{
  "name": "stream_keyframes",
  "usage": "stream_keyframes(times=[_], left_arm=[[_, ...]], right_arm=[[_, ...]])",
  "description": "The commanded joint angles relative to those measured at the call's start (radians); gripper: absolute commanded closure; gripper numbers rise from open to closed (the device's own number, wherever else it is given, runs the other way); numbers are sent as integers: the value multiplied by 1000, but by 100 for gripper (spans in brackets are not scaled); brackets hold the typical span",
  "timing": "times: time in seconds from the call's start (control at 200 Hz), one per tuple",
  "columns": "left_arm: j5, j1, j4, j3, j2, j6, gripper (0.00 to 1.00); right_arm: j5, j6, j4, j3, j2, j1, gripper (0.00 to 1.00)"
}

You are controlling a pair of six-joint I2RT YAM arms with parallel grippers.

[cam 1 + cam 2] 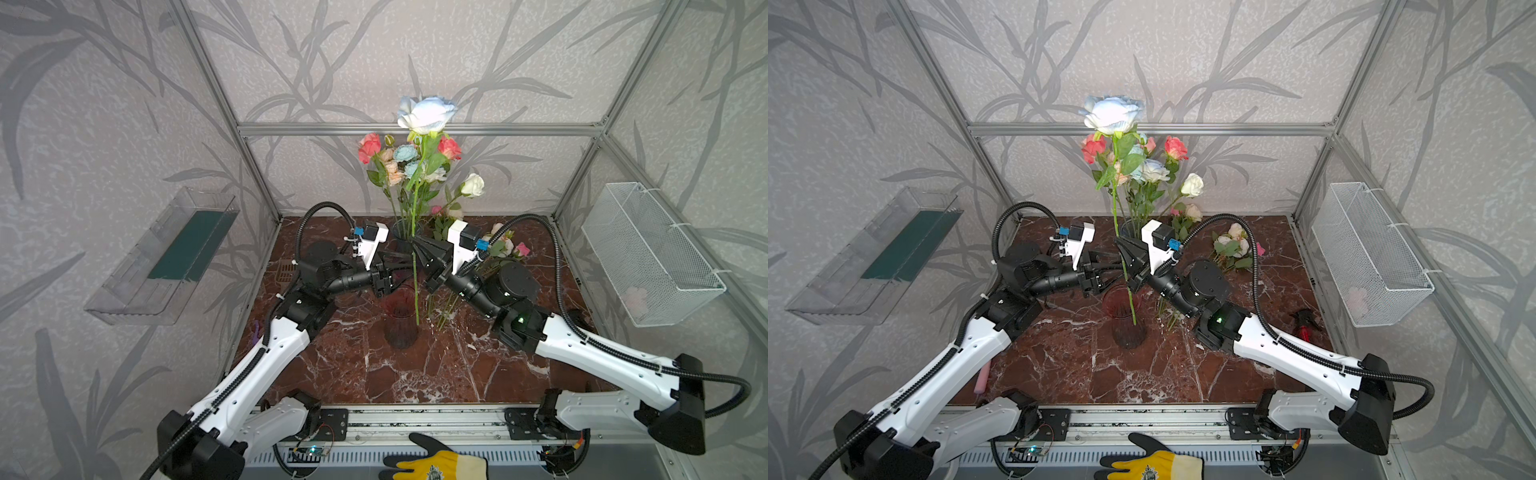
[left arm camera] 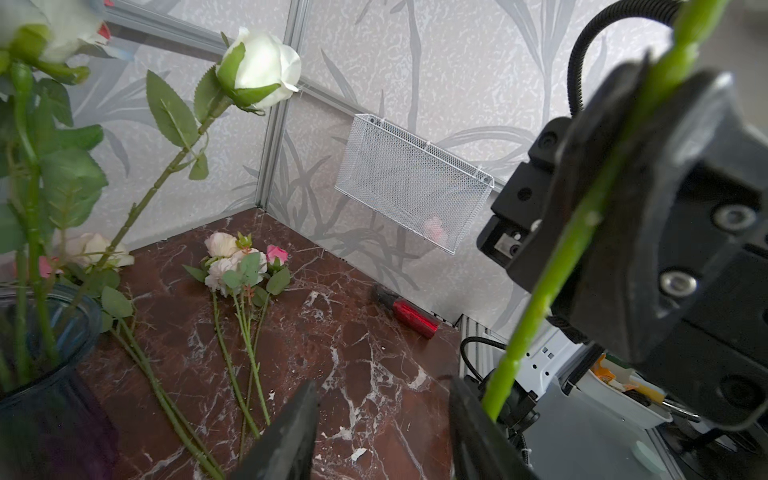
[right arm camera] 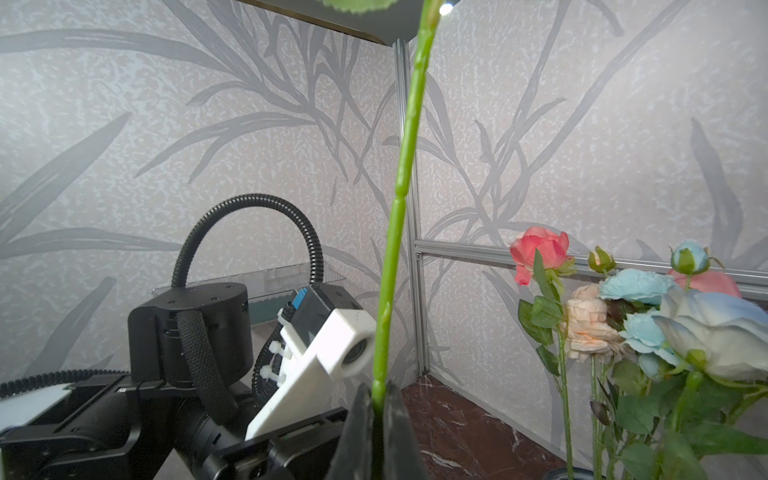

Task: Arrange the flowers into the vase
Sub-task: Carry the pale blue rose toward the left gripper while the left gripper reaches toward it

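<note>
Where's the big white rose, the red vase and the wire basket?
white rose (image 1: pixel 426 114), in a top view, on its petals.
red vase (image 1: pixel 397 328), in a top view, on its glass wall.
wire basket (image 1: pixel 636 241), in a top view, on its mesh side.

- Tabletop (image 1: pixel 374 374): red-brown marble pattern with white veins.
- Red-tinted vase (image 1: pixel 400 320): upright, near the centre.
- Dark vase (image 2: pixel 50 395): upright at the rear, holding stems.
- Flowers (image 1: pixel 1235 247): lying flat at rear right, stems pointing frontward.
- Red-and-black object (image 1: pixel 1305 326): at the right edge.
- Pink stick (image 1: pixel 983 376): at the left edge.
</note>
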Motion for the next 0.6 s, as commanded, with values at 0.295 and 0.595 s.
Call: stream_keyframes(times=[0.295,0.595], left_arm=[[163,47,86,30,-5,-70,32],[141,37,140,9,14,-99,39]], right_arm=[[-7,5,-7,17,-12,-18,100],[-60,76,38,79,82,-18,100]])
